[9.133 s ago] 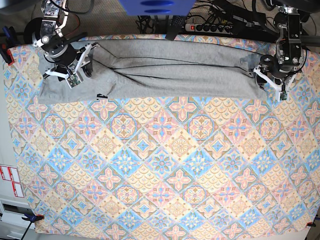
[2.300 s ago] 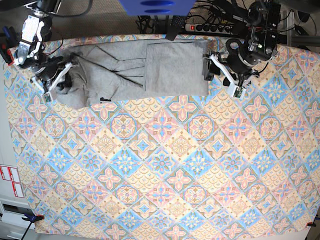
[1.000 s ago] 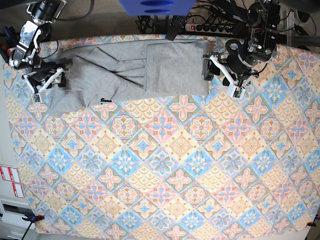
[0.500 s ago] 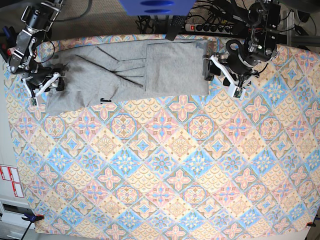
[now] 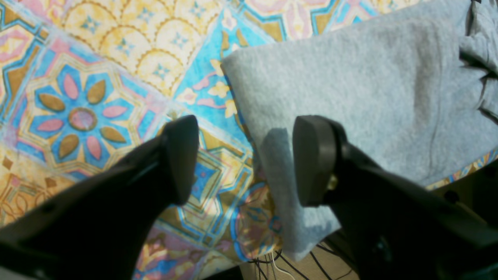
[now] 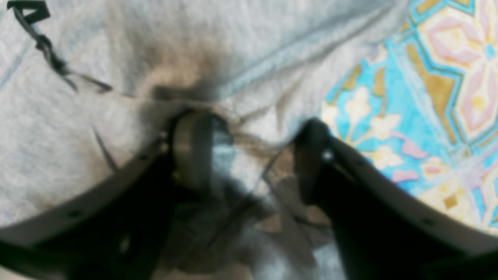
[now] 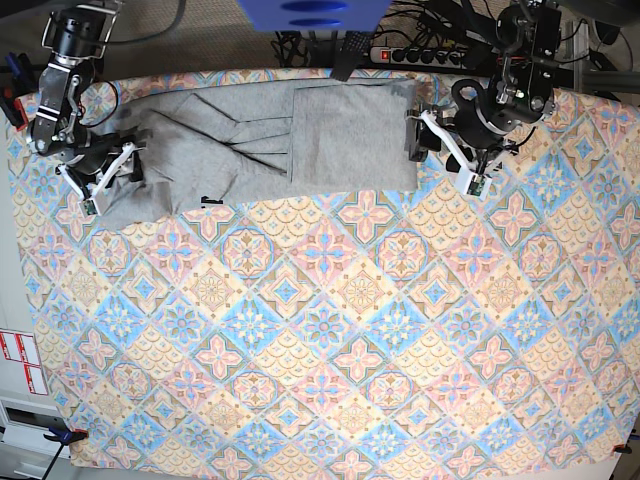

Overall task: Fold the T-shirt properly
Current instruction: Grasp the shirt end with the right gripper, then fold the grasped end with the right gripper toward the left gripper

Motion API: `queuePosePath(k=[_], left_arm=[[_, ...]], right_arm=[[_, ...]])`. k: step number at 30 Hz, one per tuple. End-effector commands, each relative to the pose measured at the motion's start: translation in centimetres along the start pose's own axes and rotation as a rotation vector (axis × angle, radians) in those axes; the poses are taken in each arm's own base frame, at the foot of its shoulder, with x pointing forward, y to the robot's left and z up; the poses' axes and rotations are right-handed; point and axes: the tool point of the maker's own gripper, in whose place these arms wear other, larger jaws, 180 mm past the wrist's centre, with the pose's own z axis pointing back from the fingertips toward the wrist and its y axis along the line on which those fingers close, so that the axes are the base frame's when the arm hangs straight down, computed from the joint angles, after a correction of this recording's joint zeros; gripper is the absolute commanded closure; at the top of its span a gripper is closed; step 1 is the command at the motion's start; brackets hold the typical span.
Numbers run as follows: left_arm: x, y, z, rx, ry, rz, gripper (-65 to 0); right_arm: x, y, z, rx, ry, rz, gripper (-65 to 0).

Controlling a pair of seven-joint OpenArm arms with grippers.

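The grey T-shirt lies along the far side of the table, its right end folded over the middle. My left gripper is open at the folded right edge. In the left wrist view the T-shirt has its edge between the spread fingers of that gripper, and nothing is pinched. My right gripper sits on the shirt's left end. In the blurred right wrist view that gripper is open and presses on wrinkled cloth bunched between the fingers. Black lettering peeks out there.
The table is covered by a patterned cloth. A power strip and cables lie just beyond the far edge, next to a blue object. Red and white labels are off the left side.
My right gripper has moved a little right and down onto the shirt's left end, which now lies flatter. The left arm has moved toward the middle; it folded the right end over earlier.
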Motion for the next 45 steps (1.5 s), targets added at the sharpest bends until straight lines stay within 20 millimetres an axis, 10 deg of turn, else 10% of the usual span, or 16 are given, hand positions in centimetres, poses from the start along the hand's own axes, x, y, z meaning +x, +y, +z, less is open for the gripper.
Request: queuePosePath(k=[1, 9, 28, 45], left_arm=[[0.9, 0.0, 0.3, -0.004, -0.032, -0.009, -34.6], [0.9, 0.0, 0.3, -0.003, -0.034, -0.008, -34.6], [2.2, 0.3, 0.2, 0.004, -0.062, -0.018, -34.6], [3.1, 0.5, 0.1, 0.008, -0.083, -0.025, -34.5]], right_arm=[[-2.0, 0.9, 0.1, 0.034, 0.064, 0.009, -25.0], [-2.6, 0.9, 0.2, 0.035, 0.09, 0.005, -2.4], [6.7, 7.3, 7.2, 0.173, -0.256, 0.146, -2.0], [5.1, 19.4, 8.3, 0.445, -0.233, 0.351, -2.0]])
